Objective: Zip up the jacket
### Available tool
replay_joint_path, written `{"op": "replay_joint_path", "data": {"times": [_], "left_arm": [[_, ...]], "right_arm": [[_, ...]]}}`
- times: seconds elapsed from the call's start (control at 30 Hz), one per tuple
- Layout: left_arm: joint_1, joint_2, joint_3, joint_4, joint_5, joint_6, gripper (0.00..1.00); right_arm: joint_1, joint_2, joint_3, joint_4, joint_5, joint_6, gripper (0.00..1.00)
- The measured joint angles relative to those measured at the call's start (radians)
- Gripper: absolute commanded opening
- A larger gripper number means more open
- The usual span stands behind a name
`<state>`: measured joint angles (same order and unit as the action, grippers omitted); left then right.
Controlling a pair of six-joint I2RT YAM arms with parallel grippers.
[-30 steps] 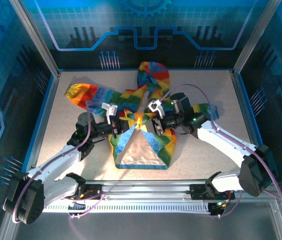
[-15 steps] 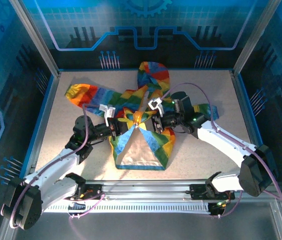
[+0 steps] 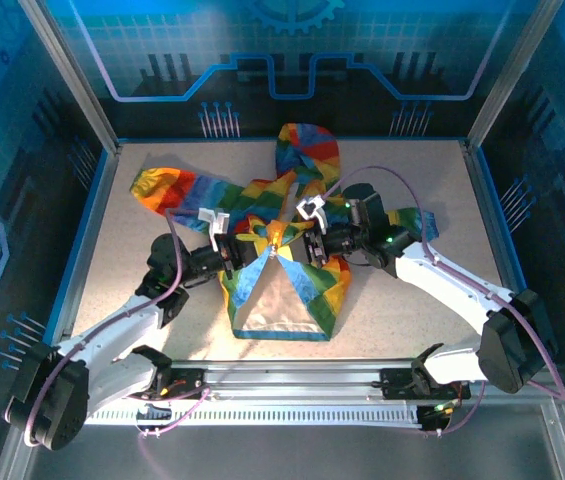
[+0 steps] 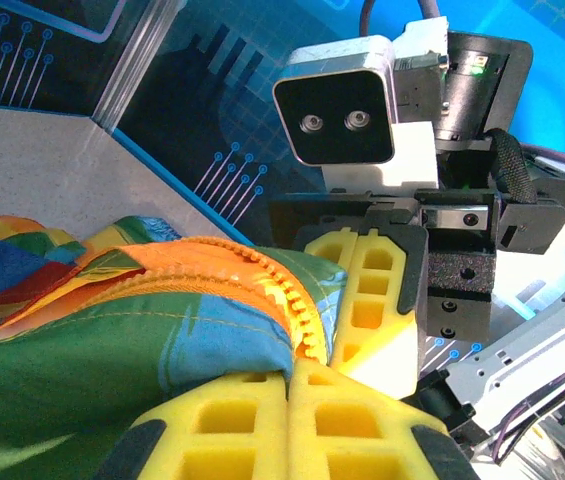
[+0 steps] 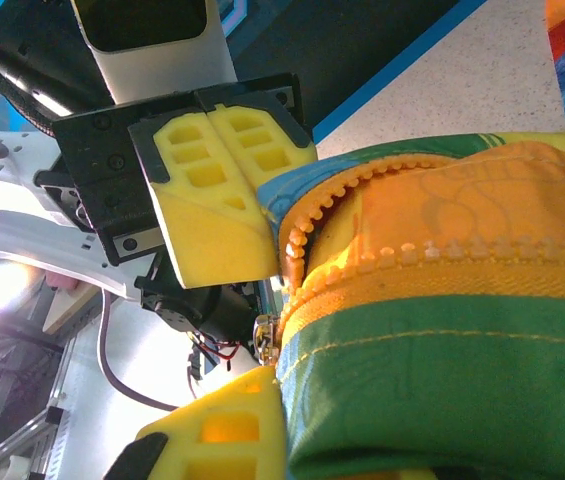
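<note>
Roughly at the middle of the speckled table (image 3: 432,330), finds the jacket (image 3: 280,300) lying front up. Points its hood (image 3: 307,150) at the far wall, flings one striped sleeve (image 3: 162,188) toward the far left corner and trails the other off to the right beneath the right arm. Gapes below the chest in a triangle of pale lining, hem nearest the arm bases, and narrows to a tip at the meeting of the two halves of the orange zipper (image 3: 276,240). Flanks that tip with the left gripper (image 3: 228,248) on one side and the right gripper (image 3: 309,246) on the other, fingers aimed at each other, near yet apart. Seen from the left wrist, presses the left gripper's yellow pads (image 4: 222,430) together on a fold of green and blue cloth, with orange zipper teeth curling out right at the pinch. Sets the right gripper just beyond, pads likewise flat against each other, with the jacket's edge running up to them. Seen from the right wrist, bunches green and orange cloth over the single near pad in sight and hides the second finger behind it, so reads as clamped on the jacket. Places the left gripper opposite, pads closed, with blue cloth and zipper teeth right at its tip.
</note>
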<state>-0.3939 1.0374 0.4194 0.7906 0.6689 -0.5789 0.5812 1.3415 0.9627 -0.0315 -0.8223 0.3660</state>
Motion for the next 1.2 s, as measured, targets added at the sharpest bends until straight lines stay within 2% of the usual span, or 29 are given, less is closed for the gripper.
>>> {"op": "replay_joint_path", "data": {"times": [0.4,1.2], "left_arm": [[0.0,0.034,-0.009,0.08,0.002,-0.042,0.0],[0.0,0.036,-0.04,0.133,0.002,-0.078,0.0]], "right_arm": [[0.0,0.0,0.0,0.008,0.0,0.001,0.0],[0.0,0.019,0.0,0.051,0.007,0.031,0.0]]}}
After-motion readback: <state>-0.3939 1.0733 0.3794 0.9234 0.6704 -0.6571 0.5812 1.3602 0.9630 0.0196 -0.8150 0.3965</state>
